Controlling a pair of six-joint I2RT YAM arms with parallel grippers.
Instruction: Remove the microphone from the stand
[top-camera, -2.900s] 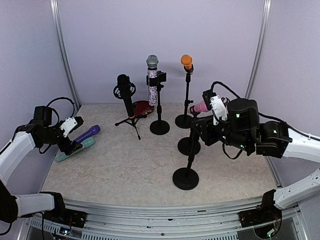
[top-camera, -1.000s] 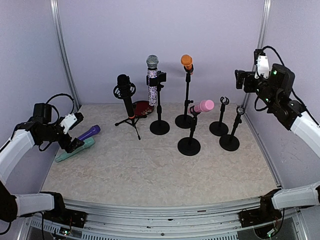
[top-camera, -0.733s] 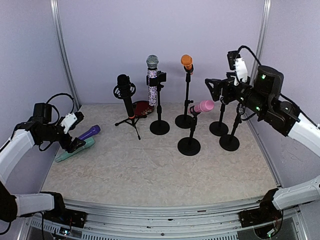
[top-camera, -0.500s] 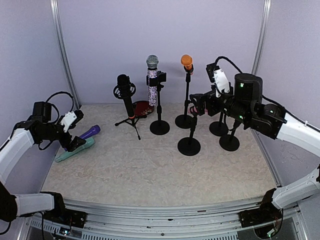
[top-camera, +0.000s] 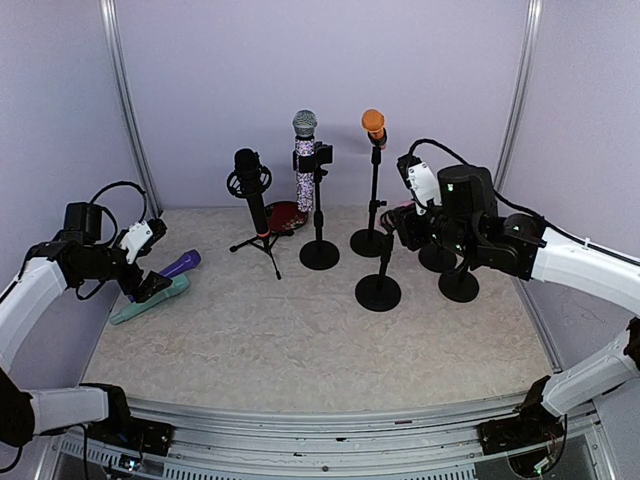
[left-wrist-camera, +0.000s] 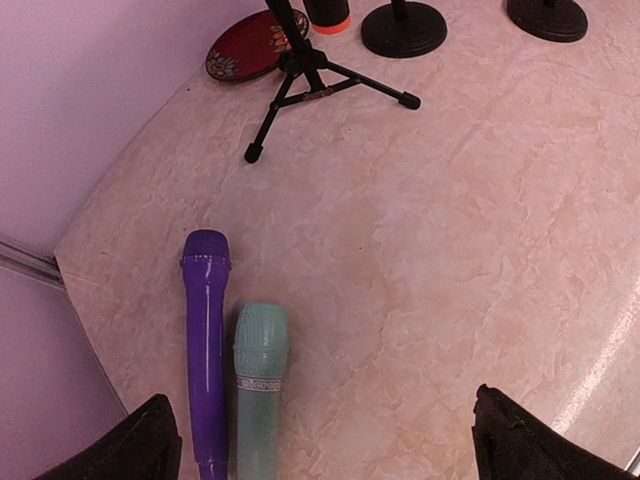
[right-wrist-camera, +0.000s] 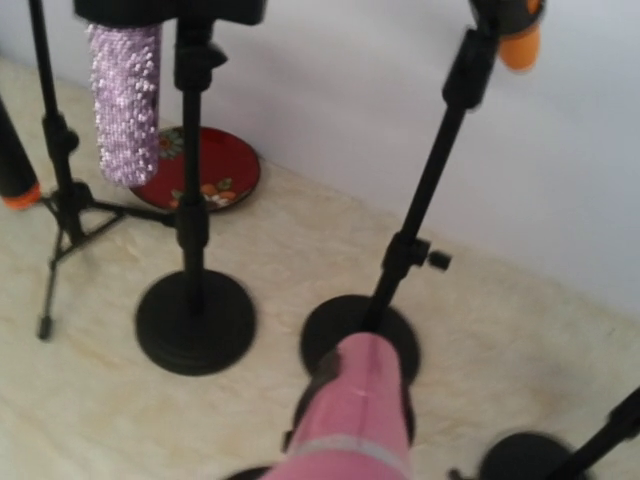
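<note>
Left gripper (top-camera: 148, 283) hangs over the left edge of the worktop (top-camera: 300, 340). Its jaws are spread wide and hold nothing; the wrist view shows both fingertips (left-wrist-camera: 150, 440) far apart. Under it lie a purple mic (left-wrist-camera: 205, 340) and a teal mic (left-wrist-camera: 258, 390), flat and side by side, just about touching, heads pointing away from the camera. They look like mics already taken off stands and parked here out of the way.

Toward the back edge, left of centre: a black mic (top-camera: 248, 170) on a tripod, with a red plate (top-camera: 285, 213) on the worktop just behind it. Next is a sparkly mic (top-camera: 304, 160) upright in a round-base stand. Then an orange mic (top-camera: 373, 123) on a taller stand at the back.

Right of centre: the pink microphone (right-wrist-camera: 350, 420) is in its clip, tilted up, on the short stand (top-camera: 378, 292). It has not been lifted off. The right gripper (top-camera: 400, 225) is right at it, coming in from the right side and level with the mic body. That looks lined up to pinch the barrel and pull it out along the clip. No fingers show in the wrist view and the top view hides the contact, so I cannot tell whether the claw is clenched on it.

Two empty stands (top-camera: 459, 285) sit near the right edge, partly behind the right arm.
</note>
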